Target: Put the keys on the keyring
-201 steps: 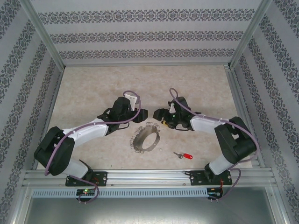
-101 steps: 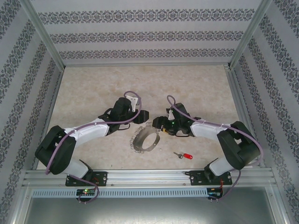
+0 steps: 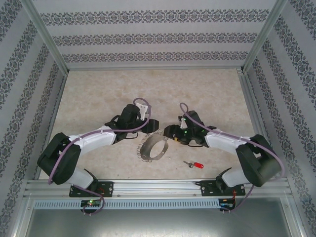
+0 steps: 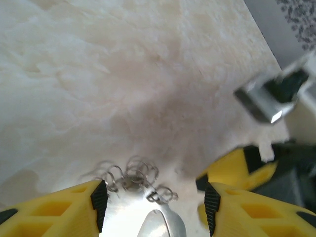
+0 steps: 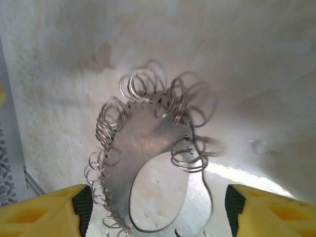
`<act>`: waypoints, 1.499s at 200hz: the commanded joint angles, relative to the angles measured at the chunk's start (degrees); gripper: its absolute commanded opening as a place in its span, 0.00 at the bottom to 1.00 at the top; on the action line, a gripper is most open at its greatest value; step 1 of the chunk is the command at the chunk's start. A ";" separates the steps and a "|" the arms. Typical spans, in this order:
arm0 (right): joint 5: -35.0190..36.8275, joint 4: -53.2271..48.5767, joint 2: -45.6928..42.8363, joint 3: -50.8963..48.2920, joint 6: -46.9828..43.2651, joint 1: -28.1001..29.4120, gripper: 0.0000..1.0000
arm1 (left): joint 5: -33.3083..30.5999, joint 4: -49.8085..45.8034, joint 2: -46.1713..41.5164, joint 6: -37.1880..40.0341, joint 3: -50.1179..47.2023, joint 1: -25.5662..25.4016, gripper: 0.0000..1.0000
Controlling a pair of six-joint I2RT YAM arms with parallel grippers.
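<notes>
**Left claw** (image 3: 152, 127): sits at 12 o'clock of the keyring (image 3: 154, 148), at its far rim. In the left wrist view its yellow fingers (image 4: 74, 210) stand moderately apart and straddle the rim's wire loops. The left pad is just beside the loops and there is a clear gap on the right. Judged not clamped.

**Keyring:** lies mid-desk (image 3: 98, 89), between the two claws and on their near side. It is close to both, so reach is not the issue here.

**Right claw** (image 3: 169, 132): at 1 o'clock of the ring. The right wrist view shows its fingers (image 5: 44, 212) set wide, with the hoop framed between them and nothing gripped.

**Key** (image 3: 195, 164): alone on the desk, well apart from the ring and at 4 o'clock of it. From the right claw it lies toward 5 o'clock. Its long axis runs roughly 9 to 3 o'clock, with the blade toward 9 and the red head toward 3. The right arm is plainly the nearer one. In my judgement the coming move turns on that offset, since neither claw is over the key.

**Limits of inspection:**
- Whether the ring lies flat or tipped cannot be settled from these views.
- The left wrist view is blurred and cuts off the ring's body at the bottom edge.
- The key is too small from above to read the blade's detail.
- No opening in the hoop or its loops can be made out.
</notes>
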 commanded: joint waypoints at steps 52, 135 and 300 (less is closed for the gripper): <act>0.69 -4.70 -7.27 -1.69 -4.26 -9.98 0.74 | 4.35 -9.71 8.17 14.58 4.51 -8.98 0.40; -0.87 -4.10 -10.79 -5.14 -4.75 -14.09 0.75 | 5.91 -8.27 14.79 15.33 8.78 -8.99 0.33; -1.86 -3.85 -11.01 -5.42 -4.97 -15.62 0.74 | 1.52 -5.86 16.10 14.55 7.02 -8.20 0.33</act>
